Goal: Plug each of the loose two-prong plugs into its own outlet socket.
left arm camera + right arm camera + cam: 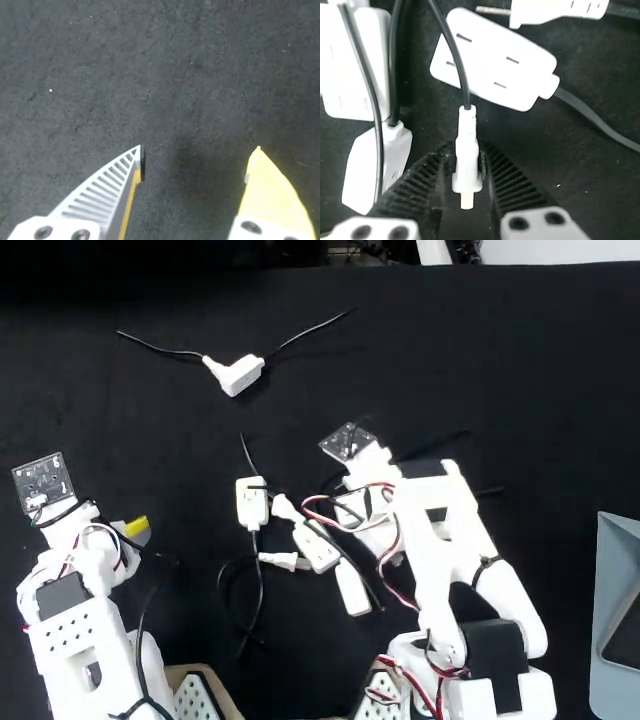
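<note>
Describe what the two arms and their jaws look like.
Both arms are white plastic with black motor blocks, each with a small square circuit board at the wrist. The left arm has a perforated panel, black wires, and pointed jaws: one white and ribbed, one yellow. The right arm carries looped red, white and black wires; its jaws are black and ribbed on white bases.

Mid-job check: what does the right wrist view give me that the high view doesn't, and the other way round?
Right wrist view adds: the right arm's jaws shut on a slim white plug with a black cord, close to an outlet block whose slots face the camera. High view adds: a far white connector lying apart toward the back of the table, the left arm off to one side, and a grey tray at the edge. Both share: the cluster of white blocks and black cords on the black cloth.
</note>
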`<state>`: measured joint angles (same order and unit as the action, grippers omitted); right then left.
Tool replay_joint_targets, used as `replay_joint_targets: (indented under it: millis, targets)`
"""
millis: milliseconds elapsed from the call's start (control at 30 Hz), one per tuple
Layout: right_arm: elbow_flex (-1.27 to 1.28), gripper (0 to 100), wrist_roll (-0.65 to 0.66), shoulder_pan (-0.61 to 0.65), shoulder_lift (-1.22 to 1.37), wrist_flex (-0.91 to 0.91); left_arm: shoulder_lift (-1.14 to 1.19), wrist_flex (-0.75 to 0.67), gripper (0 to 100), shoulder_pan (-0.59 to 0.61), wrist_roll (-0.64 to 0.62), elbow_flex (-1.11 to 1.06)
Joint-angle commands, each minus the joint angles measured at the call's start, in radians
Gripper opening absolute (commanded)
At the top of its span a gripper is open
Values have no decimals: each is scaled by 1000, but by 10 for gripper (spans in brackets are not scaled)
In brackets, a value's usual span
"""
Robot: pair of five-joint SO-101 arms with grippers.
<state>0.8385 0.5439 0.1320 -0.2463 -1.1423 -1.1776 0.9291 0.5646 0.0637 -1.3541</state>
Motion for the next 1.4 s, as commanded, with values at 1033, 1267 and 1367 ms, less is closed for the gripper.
replay_joint_targets:
  millis: [1033,1267,1367]
  targets:
    - [-214,100,-54,40,189,-87,-12,-18,326,-5,2,10]
    - [-214,70,-54,40,191,-54,-12,-18,325,-1,2,8]
    - [-209,34,-54,40,191,-29,-12,-18,325,-4,2,1]
